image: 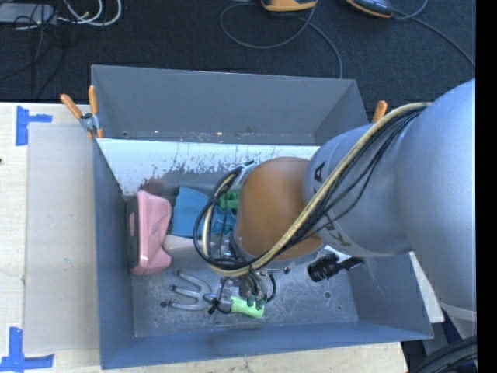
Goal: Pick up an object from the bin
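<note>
My gripper (245,287) is low in the front middle of the bin, mostly hidden under the arm's orange cover. Just below it, on the bin floor, lies a small light-green thing (250,308) with a dark and yellow end pointing left. The bare metal prongs of a hand rake lie just left of that. A blue block (189,211) sits further back, partly behind the cables, with a small dark-green piece (227,201) to its right.
A pink block (151,231) stands on edge against the left wall, with a cream piece (178,245) at its foot. The arm and its cables cover the bin's middle and right. The front wall is close below the gripper.
</note>
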`<act>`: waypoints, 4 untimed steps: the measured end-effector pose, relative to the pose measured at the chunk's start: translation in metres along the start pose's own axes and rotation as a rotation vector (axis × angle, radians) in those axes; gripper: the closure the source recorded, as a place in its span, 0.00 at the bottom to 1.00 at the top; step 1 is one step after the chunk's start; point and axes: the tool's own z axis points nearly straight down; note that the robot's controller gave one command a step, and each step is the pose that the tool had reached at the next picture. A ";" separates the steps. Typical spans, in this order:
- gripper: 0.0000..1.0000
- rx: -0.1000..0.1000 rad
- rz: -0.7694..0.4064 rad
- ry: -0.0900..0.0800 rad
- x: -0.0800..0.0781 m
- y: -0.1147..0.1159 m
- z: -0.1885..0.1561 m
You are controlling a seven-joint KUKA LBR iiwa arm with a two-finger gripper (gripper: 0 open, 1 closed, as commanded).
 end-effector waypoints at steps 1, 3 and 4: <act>0.00 0.004 0.085 0.006 0.003 -0.001 0.055; 1.00 0.002 0.126 0.005 0.014 -0.010 0.054; 1.00 0.005 0.127 0.010 0.015 -0.011 0.046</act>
